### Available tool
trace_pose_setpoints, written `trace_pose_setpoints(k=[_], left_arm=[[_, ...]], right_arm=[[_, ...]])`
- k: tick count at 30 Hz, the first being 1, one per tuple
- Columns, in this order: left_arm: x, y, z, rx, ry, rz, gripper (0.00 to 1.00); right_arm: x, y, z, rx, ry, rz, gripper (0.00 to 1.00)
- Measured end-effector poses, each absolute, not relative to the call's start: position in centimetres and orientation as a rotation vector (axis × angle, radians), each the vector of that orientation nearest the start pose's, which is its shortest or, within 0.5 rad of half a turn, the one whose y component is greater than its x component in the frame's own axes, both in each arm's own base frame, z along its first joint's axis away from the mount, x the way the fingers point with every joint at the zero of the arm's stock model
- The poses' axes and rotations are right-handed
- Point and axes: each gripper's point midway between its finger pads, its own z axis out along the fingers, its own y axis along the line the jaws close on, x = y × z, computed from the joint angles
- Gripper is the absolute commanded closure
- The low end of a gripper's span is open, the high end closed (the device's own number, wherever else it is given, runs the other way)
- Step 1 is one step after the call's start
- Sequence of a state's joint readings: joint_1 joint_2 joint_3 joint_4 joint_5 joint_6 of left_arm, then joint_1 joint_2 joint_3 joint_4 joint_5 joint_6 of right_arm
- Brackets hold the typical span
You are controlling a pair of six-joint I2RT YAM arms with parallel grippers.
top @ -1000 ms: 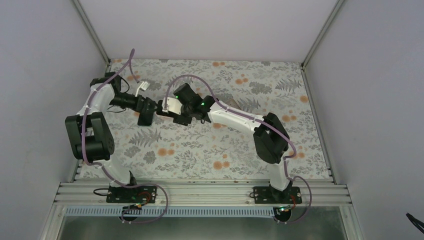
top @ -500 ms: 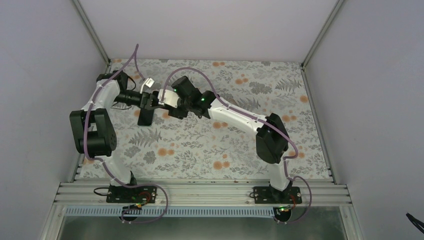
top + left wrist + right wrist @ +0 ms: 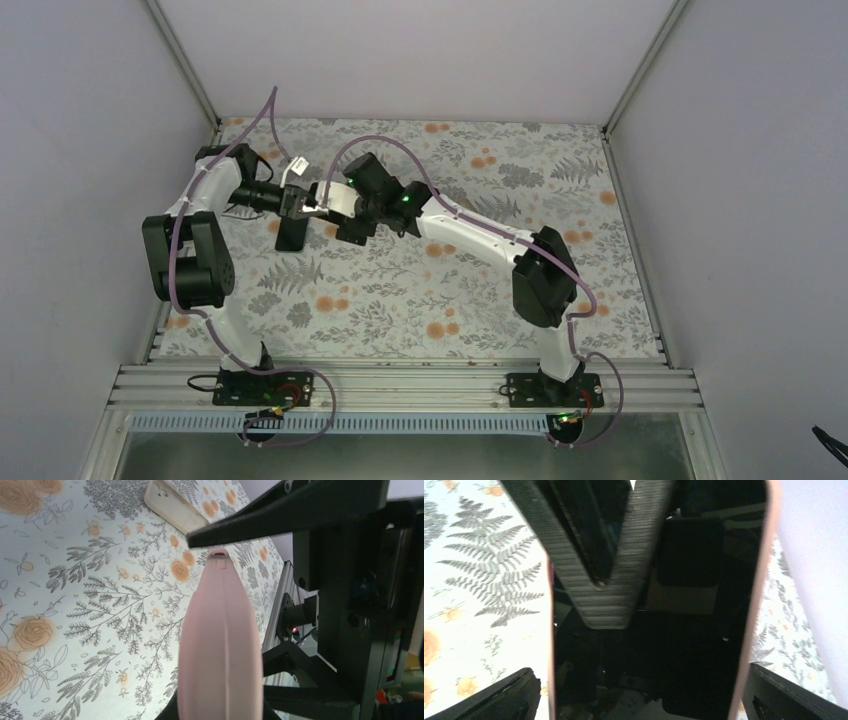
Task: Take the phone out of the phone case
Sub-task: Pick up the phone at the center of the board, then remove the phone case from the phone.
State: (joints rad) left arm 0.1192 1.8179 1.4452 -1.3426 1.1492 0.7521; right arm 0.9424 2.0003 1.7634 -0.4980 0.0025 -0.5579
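Note:
The phone (image 3: 318,205) is pink-edged with a black screen and hangs in the air between both grippers. My left gripper (image 3: 303,203) is shut on its flat faces. In the left wrist view the phone (image 3: 220,645) shows edge-on, rising out of the left gripper (image 3: 220,715). One ribbed left finger (image 3: 609,595) lies across the screen (image 3: 684,645). My right gripper (image 3: 649,695) is open, its fingers (image 3: 519,695) standing just off the phone's long edges. The cream phone case (image 3: 175,505) lies empty on the floral table, apart from both grippers.
The floral table cover (image 3: 450,290) spans the workspace between grey walls. An aluminium rail (image 3: 400,385) runs along the near edge by the arm bases. The right arm (image 3: 470,235) stretches across the middle of the table, and purple cables loop above both arms.
The left gripper has shut on the phone and the right gripper has opened off it. Both grippers rose slightly and are still moving.

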Motion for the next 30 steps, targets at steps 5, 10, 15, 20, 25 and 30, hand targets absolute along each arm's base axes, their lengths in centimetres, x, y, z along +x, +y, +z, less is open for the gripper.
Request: trace_pose_setpoints(k=[5,10,15,20,25,30], left_arm=[[32.7,-12.2,19.2,0.698,2.283,-1.441,0.98],[32.3,-11.8,19.3,0.819,2.268,-1.327,0.98],[31.8,-11.6,21.0,0.967,2.221,-1.160,0.98],[30.1,-13.5,23.0,1.142,2.135,-1.054,0.98],[27.7,-16.3,24.2,1.302,2.064,-1.026,0.98],[26.4,-17.1,24.6,1.372,2.044,-0.993,0.98]], right_arm=[[32.4,44.7,18.1,-1.642,1.729,0.283,0.00],[31.7,41.1,18.7,-1.703,1.795,0.449,0.00],[31.9,36.9,19.9,-1.725,1.855,0.577,0.00],[31.0,35.5,19.2,-1.756,1.903,0.669,0.00],[30.0,35.6,18.6,-1.788,1.908,0.739,0.00],[29.6,35.7,17.5,-1.812,1.930,0.779,0.00]])
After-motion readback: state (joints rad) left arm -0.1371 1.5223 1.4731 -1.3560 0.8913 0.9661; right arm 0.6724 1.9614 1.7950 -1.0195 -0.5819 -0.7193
